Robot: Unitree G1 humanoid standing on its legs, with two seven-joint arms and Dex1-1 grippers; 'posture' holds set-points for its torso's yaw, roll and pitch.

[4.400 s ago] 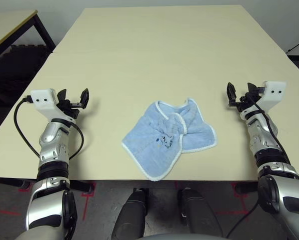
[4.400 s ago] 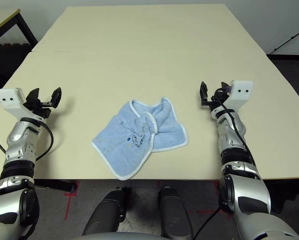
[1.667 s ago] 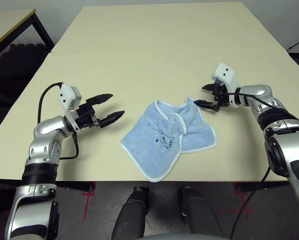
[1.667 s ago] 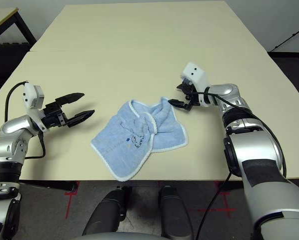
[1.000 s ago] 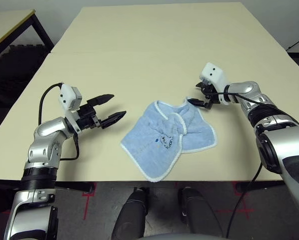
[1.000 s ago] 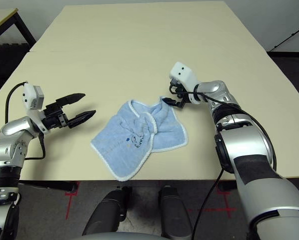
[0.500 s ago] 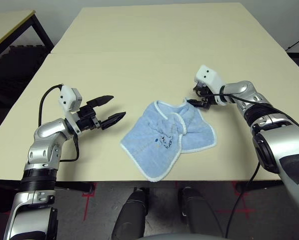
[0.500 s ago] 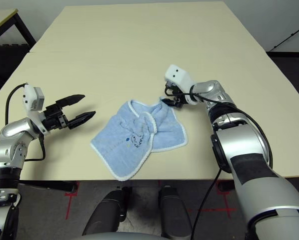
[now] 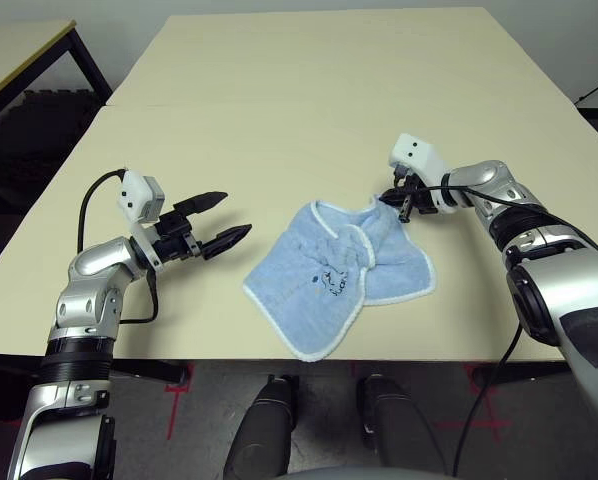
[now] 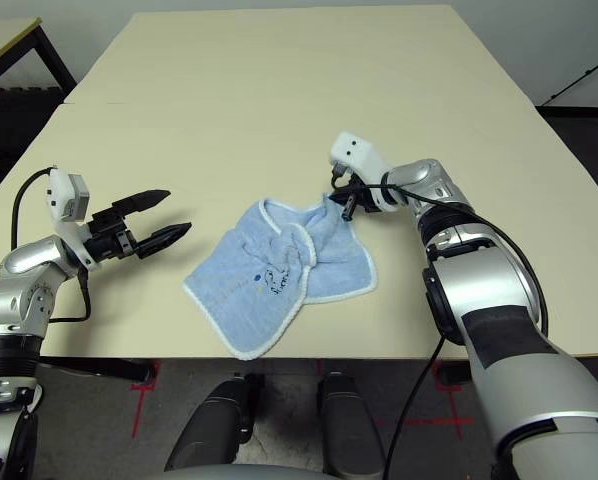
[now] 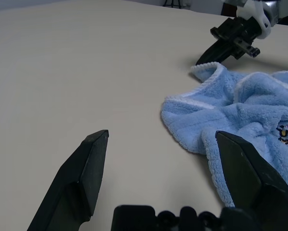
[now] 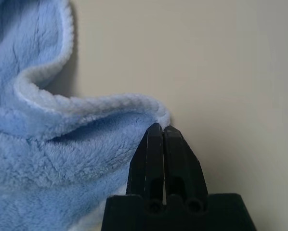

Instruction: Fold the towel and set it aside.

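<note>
The towel (image 9: 339,275), light blue with white edging and a dark embroidered mark, lies crumpled near the front edge of the beige table (image 9: 309,100). My right gripper (image 9: 403,207) is shut, its tips pinching the white-edged far right corner of the towel (image 12: 62,159); the right wrist view shows the two fingers (image 12: 153,144) pressed together at that corner. To the left of the towel my left gripper (image 9: 234,213) hovers open, pointing toward it with nothing between the fingers (image 11: 86,163). The left wrist view looks across the towel (image 11: 250,110) to the right gripper (image 11: 202,61).
Bare tabletop stretches behind and to both sides of the towel. A second table (image 9: 19,50) with a dark frame stands off to the far left. The front table edge runs just below the towel's near corner.
My right gripper has closed from open to shut at the towel's far right corner and tilted downward. The left arm has moved toward the towel, still open.
</note>
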